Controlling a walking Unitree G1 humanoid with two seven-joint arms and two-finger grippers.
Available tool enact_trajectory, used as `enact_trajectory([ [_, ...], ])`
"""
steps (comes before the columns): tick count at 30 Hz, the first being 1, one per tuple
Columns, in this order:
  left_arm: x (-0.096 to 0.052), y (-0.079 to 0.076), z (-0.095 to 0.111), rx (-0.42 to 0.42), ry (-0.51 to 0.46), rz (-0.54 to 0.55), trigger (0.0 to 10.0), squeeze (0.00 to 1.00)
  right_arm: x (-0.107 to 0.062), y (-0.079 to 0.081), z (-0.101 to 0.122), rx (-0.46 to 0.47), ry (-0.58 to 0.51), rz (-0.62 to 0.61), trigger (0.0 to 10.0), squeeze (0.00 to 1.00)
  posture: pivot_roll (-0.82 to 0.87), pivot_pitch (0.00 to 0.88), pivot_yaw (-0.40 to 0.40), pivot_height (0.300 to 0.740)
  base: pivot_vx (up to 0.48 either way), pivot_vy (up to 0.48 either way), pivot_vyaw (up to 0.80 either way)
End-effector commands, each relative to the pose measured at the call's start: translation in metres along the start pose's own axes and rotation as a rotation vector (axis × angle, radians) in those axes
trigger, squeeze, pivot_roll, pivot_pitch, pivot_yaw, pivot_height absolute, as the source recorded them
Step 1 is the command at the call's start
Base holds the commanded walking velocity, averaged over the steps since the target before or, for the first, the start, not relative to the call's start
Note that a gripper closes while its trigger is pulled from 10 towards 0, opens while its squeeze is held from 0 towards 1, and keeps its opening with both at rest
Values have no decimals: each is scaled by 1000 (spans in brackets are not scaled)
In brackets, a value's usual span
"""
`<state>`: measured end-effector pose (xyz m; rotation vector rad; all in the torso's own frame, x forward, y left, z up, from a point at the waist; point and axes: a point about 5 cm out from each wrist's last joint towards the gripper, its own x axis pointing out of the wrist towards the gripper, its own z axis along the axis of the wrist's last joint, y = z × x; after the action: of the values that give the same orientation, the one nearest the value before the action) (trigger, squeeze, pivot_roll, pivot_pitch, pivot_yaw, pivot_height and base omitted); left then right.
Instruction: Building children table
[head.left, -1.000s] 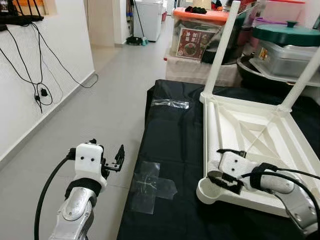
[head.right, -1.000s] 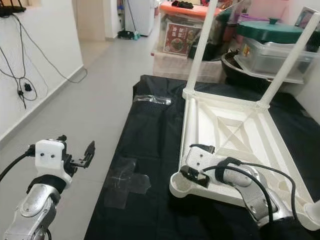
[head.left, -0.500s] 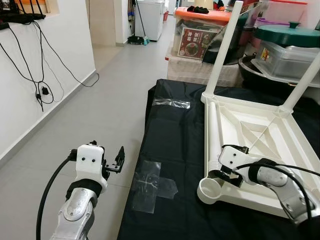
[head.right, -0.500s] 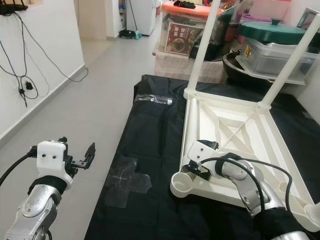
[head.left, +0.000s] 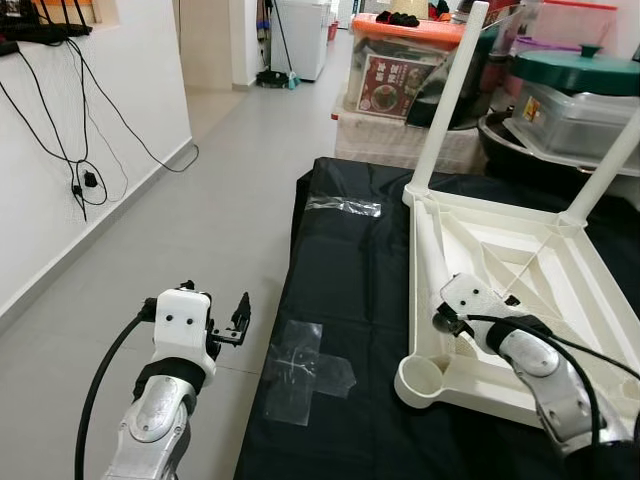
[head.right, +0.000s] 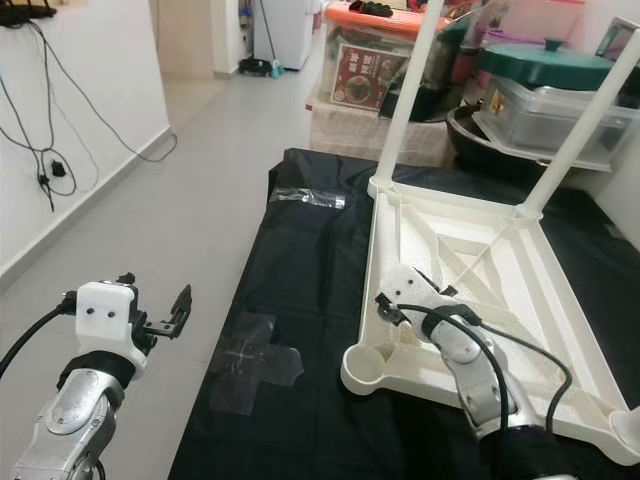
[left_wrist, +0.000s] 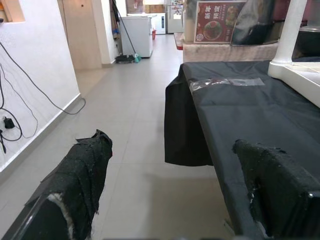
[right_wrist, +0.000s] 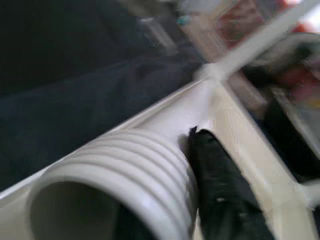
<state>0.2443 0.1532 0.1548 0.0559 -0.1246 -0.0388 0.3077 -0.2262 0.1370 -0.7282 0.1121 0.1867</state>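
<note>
The white children's table lies upside down on the black-covered worktop, at about 2 o'clock in the head view, with two legs already standing up from its far corners. A loose white table leg lies along the table's left inner edge, its ribbed, threaded end toward the empty round corner socket. The right gripper sits at that ribbed end, fingers clamped on the leg. The left gripper hangs over the floor at 8 o'clock, beside the worktop's edge, its fingers spread apart and holding nothing. Clear tape patches mark the black cover.
</note>
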Motion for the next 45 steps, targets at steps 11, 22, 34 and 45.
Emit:
enact_trajectory([
  [11,5,1,0,5,-4,15,10000,0,0,3,3,80,-16,-75,0,0,56,0,-104,740,0,0,0],
  [22,7,8,3,-68,-14,58,10000,0,-11,-49,53,631,-436,-213,0,0,45,0,-91,740,0,0,0],
  [34,6,-6,26,-557,-91,-154,10000,0,-33,1,65,996,-595,399,0,0,59,0,-111,740,0,0,0],
  [45,-6,-28,32,-747,-81,-486,10000,0,-40,32,73,1182,-621,654,0,0,60,0,-103,740,0,0,0],
])
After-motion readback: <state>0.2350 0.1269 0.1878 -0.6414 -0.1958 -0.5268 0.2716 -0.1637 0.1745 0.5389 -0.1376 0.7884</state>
